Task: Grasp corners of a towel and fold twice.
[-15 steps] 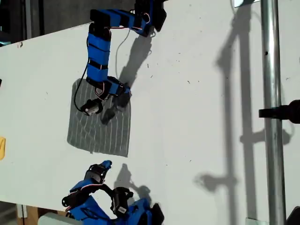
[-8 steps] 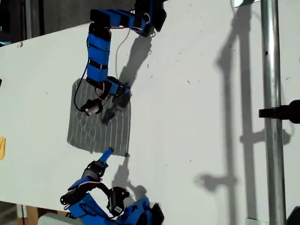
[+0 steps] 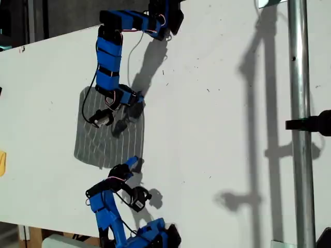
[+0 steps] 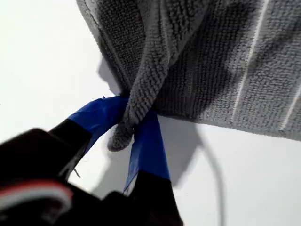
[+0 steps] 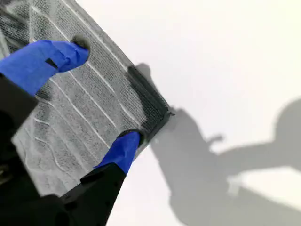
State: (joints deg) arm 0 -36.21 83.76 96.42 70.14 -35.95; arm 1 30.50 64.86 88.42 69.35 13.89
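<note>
**Gripper clamped on towel corner as second arm straddles another**

Clamped between the blue-taped jaws of my first gripper [image 4: 134,129] is a bunched fold of the grey striped towel [image 3: 111,137], as the first wrist view shows; the pinched fabric is gathered into a small roll at one corner [image 4: 123,132] and is lifted slightly off the white table [image 3: 217,129]. In the exterior view this arm is seen reaching down from the upper edge of the table, its gripper set over the upper right part of the cloth, where the fabric is visibly bunched.

My second gripper [image 5: 103,99] is seen with its jaws spread apart. One blue fingertip [image 5: 70,52] is held above the striped surface, while the other is placed at the towel's edge just beside a squared-off corner [image 5: 162,115]. Nothing is gripped between them. In the exterior view this gripper [image 3: 129,166] is shown at the cloth's lower right corner.

The towel is laid mostly flat on the table toward the exterior view's left, between the two arms. A metal pole [image 3: 300,124] is visible at the exterior view's right.
</note>
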